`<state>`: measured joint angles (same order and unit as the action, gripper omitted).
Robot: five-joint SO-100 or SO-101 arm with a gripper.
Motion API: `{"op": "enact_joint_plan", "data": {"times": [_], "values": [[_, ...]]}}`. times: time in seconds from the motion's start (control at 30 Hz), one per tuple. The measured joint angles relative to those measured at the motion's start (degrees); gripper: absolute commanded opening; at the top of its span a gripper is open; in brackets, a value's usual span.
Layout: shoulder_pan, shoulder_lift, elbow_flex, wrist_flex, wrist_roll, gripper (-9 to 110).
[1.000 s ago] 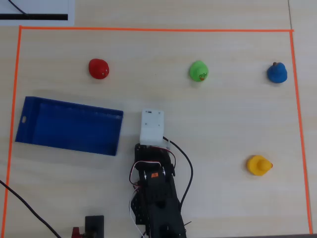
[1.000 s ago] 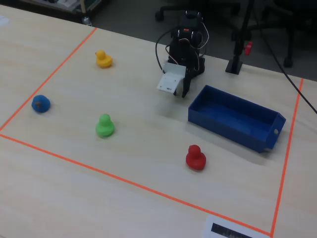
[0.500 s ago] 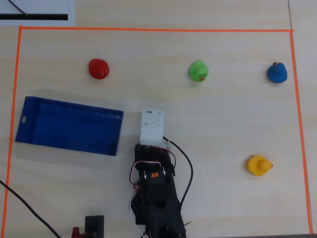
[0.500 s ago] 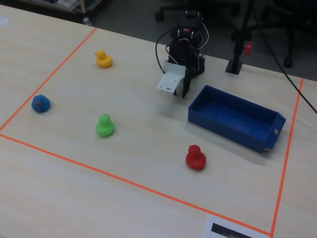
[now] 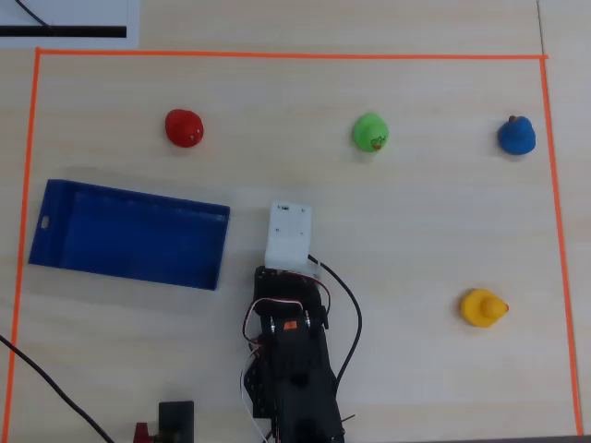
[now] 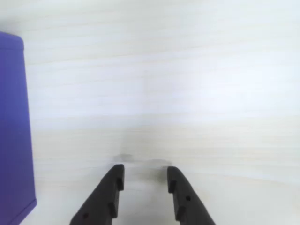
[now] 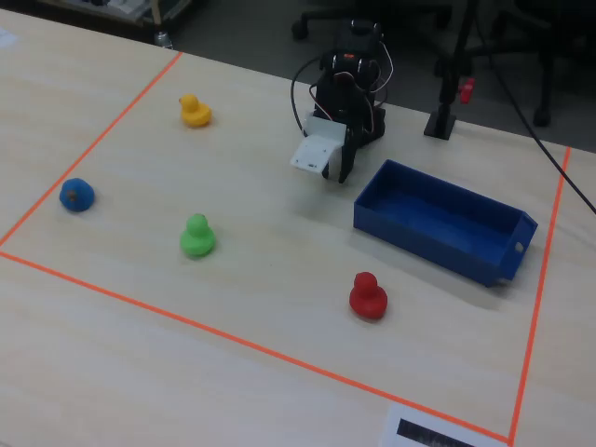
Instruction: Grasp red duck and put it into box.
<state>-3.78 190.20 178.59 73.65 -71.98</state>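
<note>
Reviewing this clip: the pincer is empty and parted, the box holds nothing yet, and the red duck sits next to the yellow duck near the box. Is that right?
Not quite. The red duck has no yellow neighbour: in the overhead view the yellow duck sits far across the table, and the closest duck is the green duck. The rest holds: the pincer is empty and parted, and the box holds nothing.

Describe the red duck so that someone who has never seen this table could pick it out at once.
In the overhead view, start at the box, the big dark blue tray at the left of the orange-taped area. The red duck sits on the bare table just beyond the tray's far long wall, apart from it. It is the only red one; the other ducks are green, blue and yellow.
</note>
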Motion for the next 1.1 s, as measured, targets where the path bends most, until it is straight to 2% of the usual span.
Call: {"op": "enact_joint_plan", "data": {"times": [0.2,0.67,0.7,0.77,0.8,0.9,0.97,1.1], "values": [[0.62,0.0,0.0,0.0,0.0,8],[0.62,0.09,0.0,0.0,0.0,12],[0.62,0.09,0.0,0.0,0.0,11],[0.62,0.09,0.0,0.0,0.0,0],[0.62,0.09,0.0,0.0,0.0,0],[0.7,0.09,0.0,-0.09,-0.26,4],[0.79,-0.53,0.0,-2.37,-0.53,11],[3.87,-7.56,-0.97,-20.21,-3.6,21]]}}
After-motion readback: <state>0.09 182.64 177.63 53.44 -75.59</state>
